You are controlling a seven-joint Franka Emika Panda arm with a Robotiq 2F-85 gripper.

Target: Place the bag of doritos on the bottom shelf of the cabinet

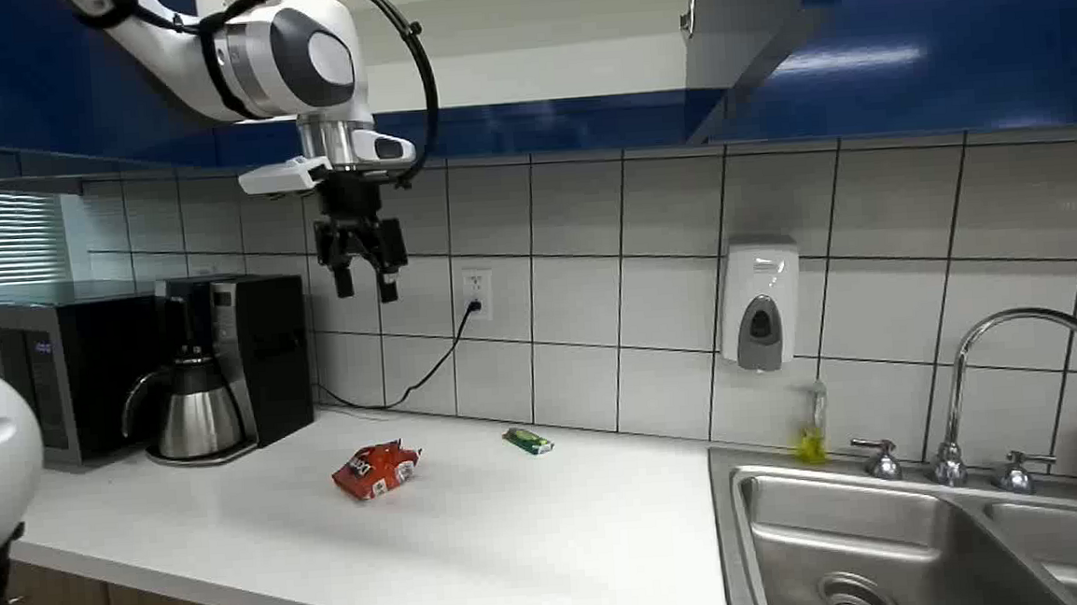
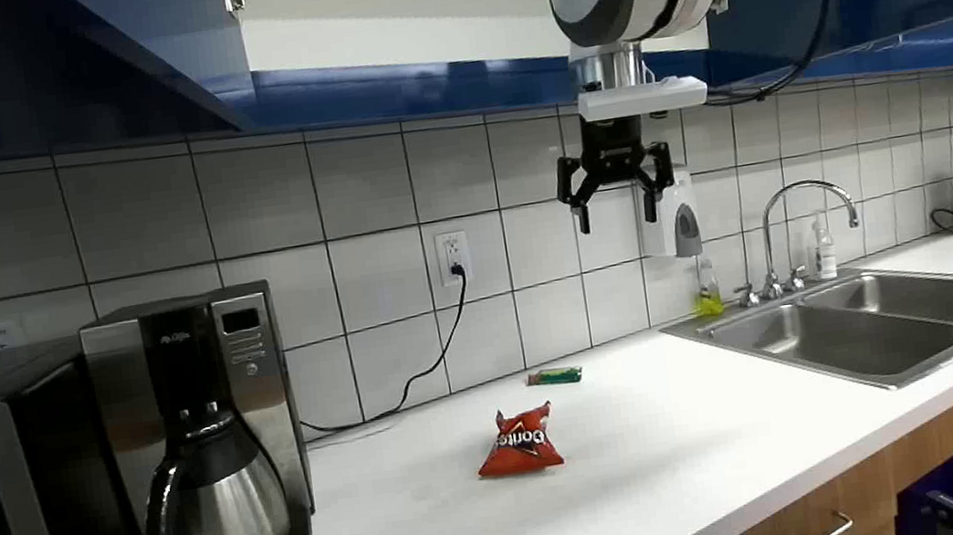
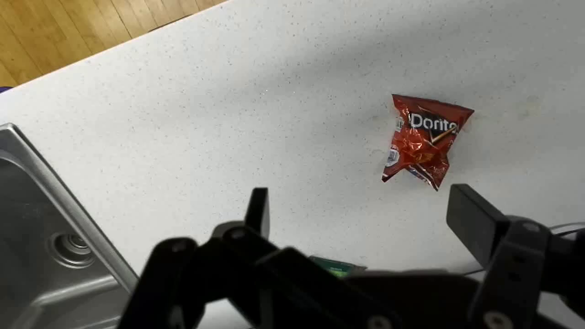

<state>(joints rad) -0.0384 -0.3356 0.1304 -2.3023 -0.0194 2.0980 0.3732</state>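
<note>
My gripper [image 2: 617, 217] is suspended over the worktop [image 1: 534, 537], fingers pointing down and set wide apart, holding nothing. The bag of doritos [image 3: 422, 137] lies on the worktop, below the gripper and well apart from it, printed face upward; the brand lettering is legible in the wrist view. A smaller green object [image 1: 528, 441] lies nearer the tiled wall [image 1: 576, 300], apart from the bag; in the wrist view my gripper hides part of it.

The blue cabinet [image 1: 537, 127] is mounted above the worktop. A door [image 1: 756, 37] stands swung open, and in both exterior views the white interior [image 2: 406, 14] shows above the blue lower edge. My arm [image 1: 313, 50] covers part of that opening in both.

Also noted: a coffee maker [image 2: 193, 388] just beside a microwave [image 2: 13, 522], and, on the opposite side of the bag, a steel sink [image 1: 734, 524] set into the worktop. A soap dispenser [image 1: 763, 306] is fixed to the tiles near the sink; a black plug [image 2: 458, 270] sits in the wall outlet [image 2: 446, 248].
</note>
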